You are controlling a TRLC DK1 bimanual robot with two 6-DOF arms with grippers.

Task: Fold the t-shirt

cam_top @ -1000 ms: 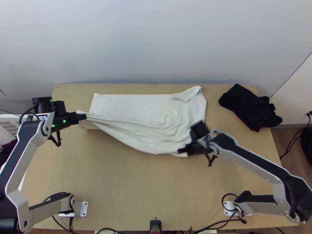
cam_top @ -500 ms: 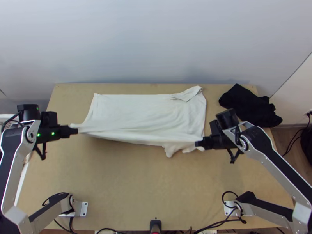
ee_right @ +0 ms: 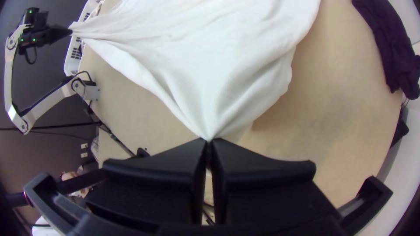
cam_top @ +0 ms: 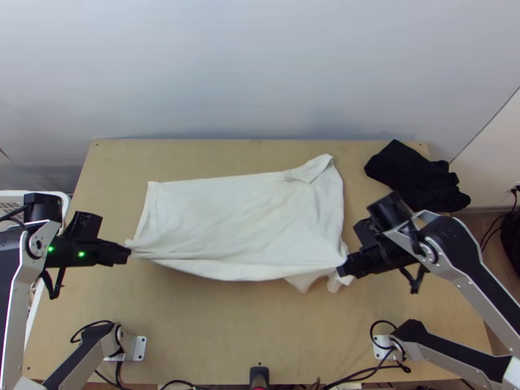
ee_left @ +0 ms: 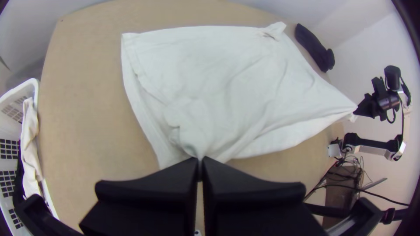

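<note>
While left claw (cam_top: 127,252) and right claw (cam_top: 342,268) pinch shirt (cam_top: 240,221), black cloth (cam_top: 416,179) lies apart, basket (ee_left: 31,84) beside table (cam_top: 227,338).

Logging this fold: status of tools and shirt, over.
Left tool, right tool: both shut on shirt, near side. Shirt stretched between them. Black cloth off right, clear of shirt.

The left arm (cam_top: 25,273) has silver-grey links, black joints and small green lights (cam_top: 81,254); the right arm (cam_top: 478,300) pairs silver with black, a thin black cable (cam_top: 371,330) looping near its pale base plate (cam_top: 382,351).
</note>
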